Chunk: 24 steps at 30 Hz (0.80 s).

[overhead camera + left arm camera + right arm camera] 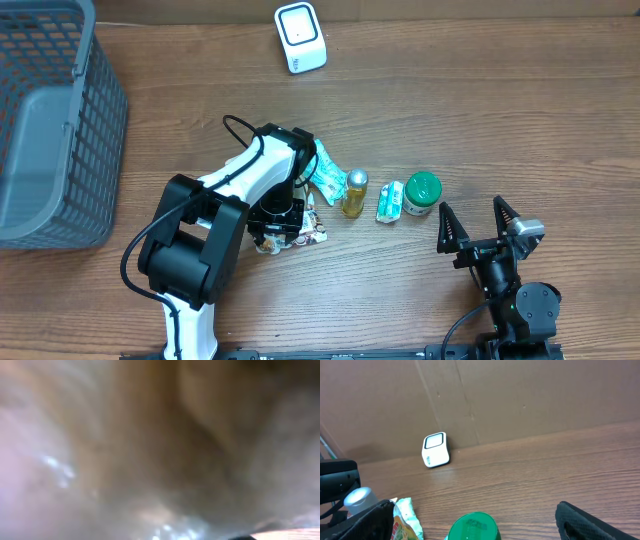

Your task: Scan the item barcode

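Left pincer [308, 158] at colorful wrapper by white-and-teal packet [328, 178], middle of tabletop [450, 100]. Pincer tucked under wrist, and left wrist view all blur: cannot tell if clenched or let go. Colorful wrapper [305, 228] under left arm. Right of packet, in row: yellow bottle [354, 192], small green-white pack [390, 201], green-lid jar [423, 193]. White scanner [300, 38] at far edge, well apart from packet. Gray basket [50, 120] far left. Right pincer [478, 222] spread wide, grasping nothing, near jar.
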Motion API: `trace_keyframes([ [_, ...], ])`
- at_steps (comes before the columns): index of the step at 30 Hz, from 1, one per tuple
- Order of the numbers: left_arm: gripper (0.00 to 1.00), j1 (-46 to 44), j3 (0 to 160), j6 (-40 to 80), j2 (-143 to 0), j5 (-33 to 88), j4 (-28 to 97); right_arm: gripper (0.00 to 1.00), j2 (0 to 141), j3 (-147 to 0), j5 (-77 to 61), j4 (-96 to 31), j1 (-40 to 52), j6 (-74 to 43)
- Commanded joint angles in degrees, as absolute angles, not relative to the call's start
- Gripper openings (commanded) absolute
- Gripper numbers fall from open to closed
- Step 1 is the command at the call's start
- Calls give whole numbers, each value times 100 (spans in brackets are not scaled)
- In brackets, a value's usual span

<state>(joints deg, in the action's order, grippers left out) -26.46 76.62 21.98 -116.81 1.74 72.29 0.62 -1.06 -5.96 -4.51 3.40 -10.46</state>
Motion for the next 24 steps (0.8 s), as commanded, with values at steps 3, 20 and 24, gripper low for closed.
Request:
trace_keyframes([
  [3,53,-2397,7994,2053,-11194,137,7450,100,16,-47,-563,-427,314,-1048],
  [20,34,-2126,7848,2340,-10348,30,6860,100,16,-47,-563,-427,314,-1048],
  [24,32,-2086,7638,2596,-10516,-423,6801,100,16,-47,-563,-429,314,-1048],
])
